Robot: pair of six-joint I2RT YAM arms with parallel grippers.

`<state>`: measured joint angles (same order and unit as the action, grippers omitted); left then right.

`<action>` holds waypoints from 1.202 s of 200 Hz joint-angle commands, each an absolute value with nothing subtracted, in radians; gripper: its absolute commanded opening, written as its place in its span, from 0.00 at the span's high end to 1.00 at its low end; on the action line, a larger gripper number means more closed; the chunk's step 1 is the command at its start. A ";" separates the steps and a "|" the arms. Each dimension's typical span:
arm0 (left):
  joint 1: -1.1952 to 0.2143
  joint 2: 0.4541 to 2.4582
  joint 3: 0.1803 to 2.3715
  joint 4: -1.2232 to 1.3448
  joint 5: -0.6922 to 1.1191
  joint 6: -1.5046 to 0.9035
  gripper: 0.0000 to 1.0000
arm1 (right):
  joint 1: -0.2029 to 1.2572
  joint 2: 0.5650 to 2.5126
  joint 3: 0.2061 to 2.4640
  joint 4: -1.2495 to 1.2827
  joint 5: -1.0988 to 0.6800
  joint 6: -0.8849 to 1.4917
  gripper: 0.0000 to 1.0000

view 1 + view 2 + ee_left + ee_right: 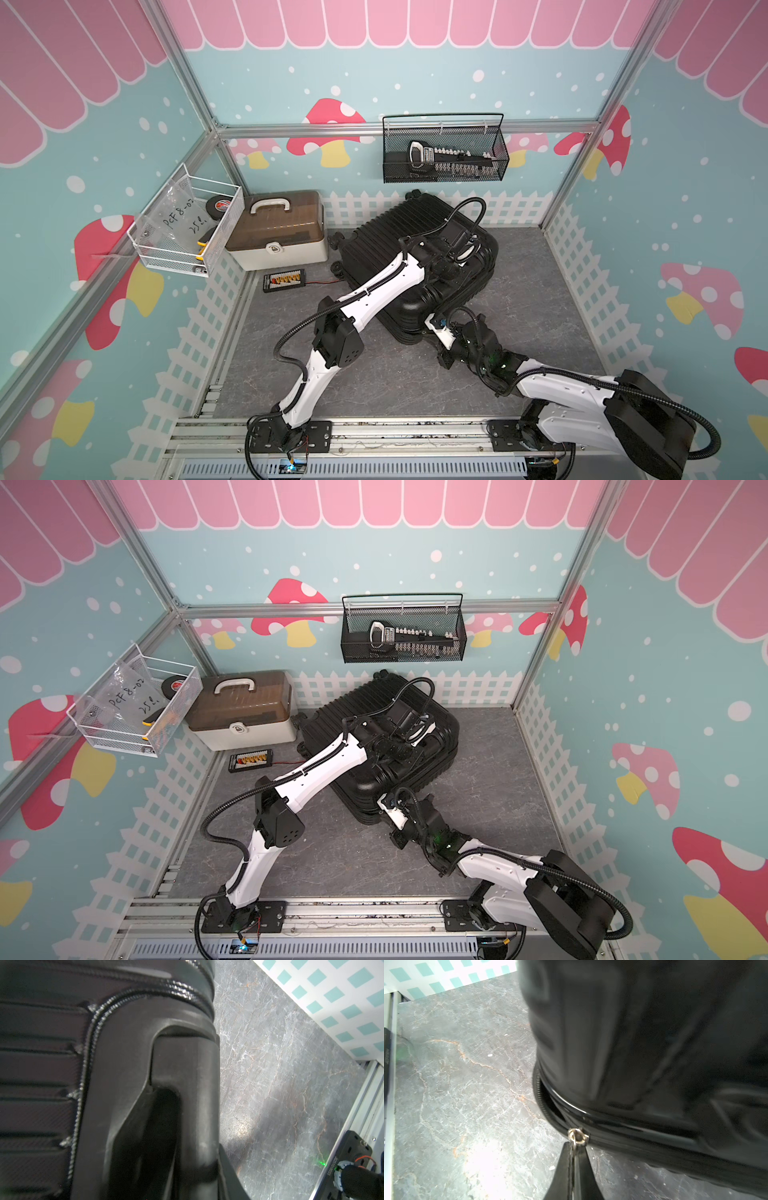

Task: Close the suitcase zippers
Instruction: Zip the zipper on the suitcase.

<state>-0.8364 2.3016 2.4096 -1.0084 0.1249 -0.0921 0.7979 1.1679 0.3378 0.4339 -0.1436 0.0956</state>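
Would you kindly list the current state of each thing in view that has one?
suitcase: lying flat, shells together.
zippers: partly open, gap beside the zipper pull.
right gripper: shut on the zipper pull.
left gripper: over the suitcase top, jaws unclear.
storage box: lid closed.
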 commanded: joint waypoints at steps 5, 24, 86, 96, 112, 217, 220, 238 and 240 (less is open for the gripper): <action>-0.779 2.354 2.441 -0.819 0.003 -0.171 0.86 | 0.854 1.167 0.383 0.519 -0.285 0.094 1.00; -0.778 2.363 2.441 -0.780 0.000 -0.202 0.87 | 0.871 1.172 0.392 0.525 -0.286 0.103 1.00; -0.775 2.397 2.438 -0.682 0.010 -0.311 0.90 | 0.924 1.206 0.422 0.549 -0.270 0.128 1.00; -0.775 2.401 2.436 -0.668 0.015 -0.327 0.91 | 0.933 1.213 0.426 0.559 -0.268 0.134 1.00; -0.776 2.402 2.429 -0.641 0.032 -0.346 0.91 | 0.949 1.216 0.431 0.565 -0.250 0.134 1.00; -0.775 2.247 2.313 -0.590 0.182 -0.236 0.34 | 0.967 1.065 0.352 0.418 0.091 0.162 1.00; -0.775 2.235 2.301 -0.591 0.184 -0.225 0.32 | 0.968 1.061 0.349 0.406 0.106 0.162 1.00; -0.775 2.167 2.241 -0.591 0.181 -0.158 0.26 | 0.966 1.029 0.339 0.341 0.188 0.181 1.00; -0.775 2.158 2.234 -0.591 0.180 -0.152 0.25 | 0.966 1.026 0.337 0.336 0.195 0.183 1.00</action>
